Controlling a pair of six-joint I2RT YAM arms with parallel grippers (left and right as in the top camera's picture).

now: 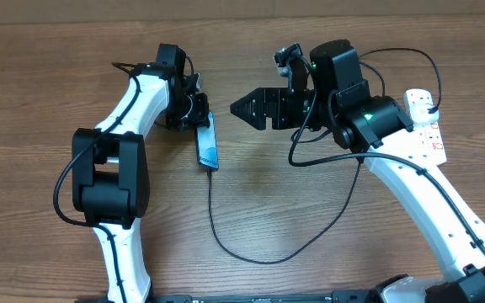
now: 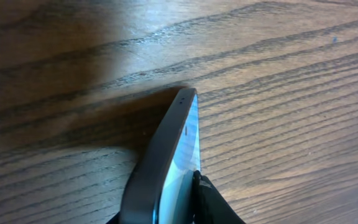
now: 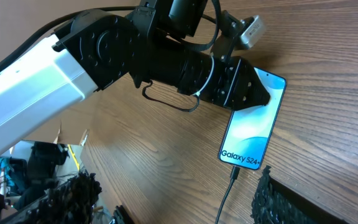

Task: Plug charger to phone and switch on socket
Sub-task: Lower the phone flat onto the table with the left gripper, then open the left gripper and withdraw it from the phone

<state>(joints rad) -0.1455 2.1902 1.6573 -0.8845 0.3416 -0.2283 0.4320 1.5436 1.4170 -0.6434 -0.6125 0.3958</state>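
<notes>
The phone [image 1: 208,145] stands on its long edge on the table, its blue-teal screen lit with dark text near its lower end [image 3: 248,130]. My left gripper [image 1: 194,112] is shut on the phone's upper end; in the left wrist view the phone's dark edge [image 2: 160,162] sits between the fingers. The charger cable [image 1: 251,252] runs from the phone's lower end, where its small plug tip [image 3: 234,173] sits in the port, loops across the table and up toward the socket [image 1: 426,126] at the far right. My right gripper [image 1: 242,108] is open and empty, right of the phone.
The white charger plug sits on the strip at the right edge. Black arm cables [image 1: 411,59] arc above the right arm. The left arm's white link [image 1: 129,109] lies left of the phone.
</notes>
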